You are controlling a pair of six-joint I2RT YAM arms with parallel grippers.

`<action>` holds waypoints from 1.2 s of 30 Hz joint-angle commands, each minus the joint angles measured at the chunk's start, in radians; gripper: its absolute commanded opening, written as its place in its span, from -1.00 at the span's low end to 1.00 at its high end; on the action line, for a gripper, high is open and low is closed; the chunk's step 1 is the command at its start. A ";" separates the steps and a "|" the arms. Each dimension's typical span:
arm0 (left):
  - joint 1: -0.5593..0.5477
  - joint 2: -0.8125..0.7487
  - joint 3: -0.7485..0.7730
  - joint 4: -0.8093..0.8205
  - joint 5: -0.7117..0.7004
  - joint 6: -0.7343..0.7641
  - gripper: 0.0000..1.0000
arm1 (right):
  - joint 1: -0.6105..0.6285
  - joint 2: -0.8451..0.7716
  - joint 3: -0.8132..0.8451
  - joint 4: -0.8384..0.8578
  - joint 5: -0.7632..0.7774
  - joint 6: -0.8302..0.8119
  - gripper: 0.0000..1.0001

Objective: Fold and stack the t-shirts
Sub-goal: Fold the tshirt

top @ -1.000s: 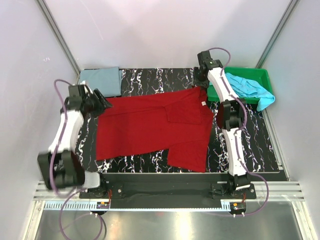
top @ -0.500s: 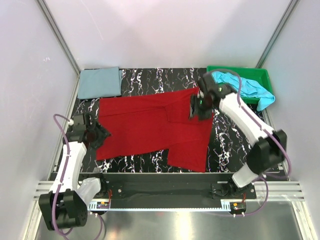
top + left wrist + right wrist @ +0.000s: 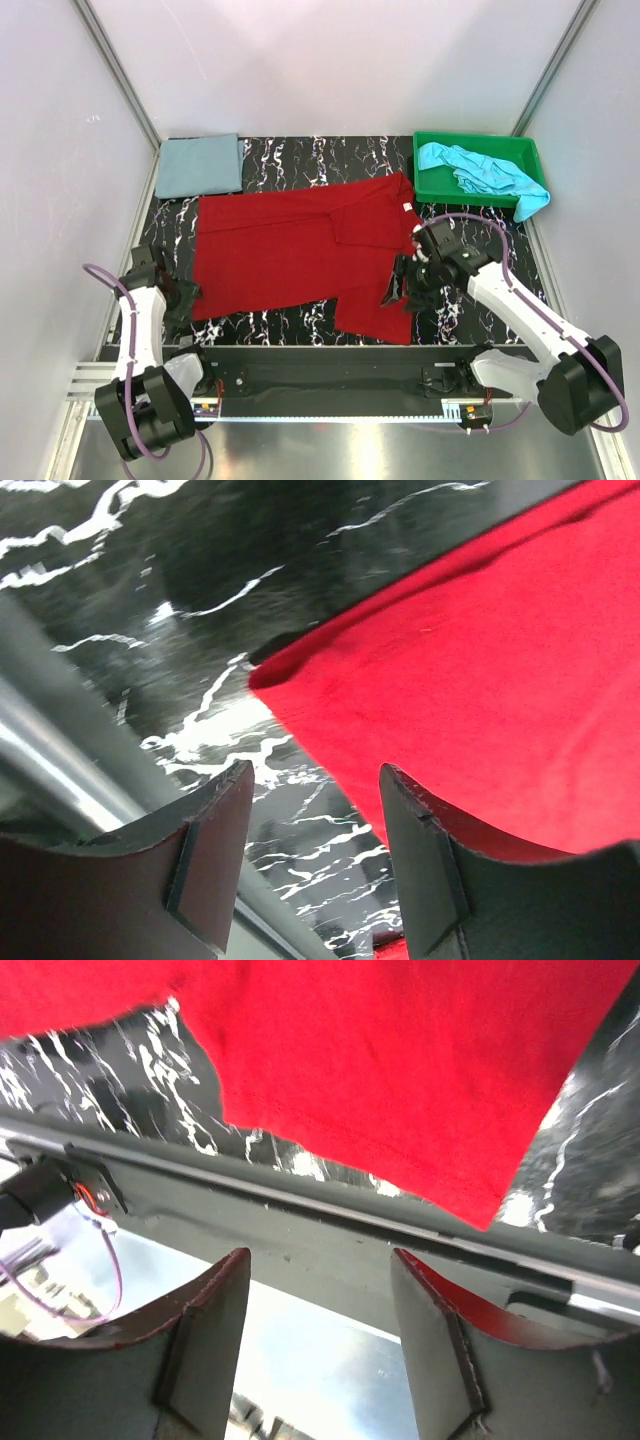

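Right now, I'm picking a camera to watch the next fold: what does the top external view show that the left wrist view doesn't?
Top external only: the folded grey-blue t-shirt at the far left, the turquoise t-shirt bunched in the green tray, and the right pincer above the near right part of the red t-shirt. Left wrist only: the left pincer standing open, a shirt corner just ahead. Both: the red t-shirt on the marbled table.
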 commanded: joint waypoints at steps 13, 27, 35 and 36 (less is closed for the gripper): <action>0.019 0.082 -0.079 0.063 -0.088 -0.047 0.04 | -0.203 0.044 -0.173 0.133 -0.261 0.026 0.30; 0.030 0.165 -0.122 0.210 -0.092 -0.019 -0.03 | -0.272 0.016 -0.214 0.133 -0.186 0.088 0.42; 0.034 0.192 -0.120 0.224 -0.094 0.001 -0.49 | -0.280 0.041 -0.269 0.126 -0.094 0.191 0.43; 0.034 0.180 -0.122 0.226 -0.092 0.003 -0.51 | -0.280 0.038 -0.274 0.115 -0.052 0.200 0.41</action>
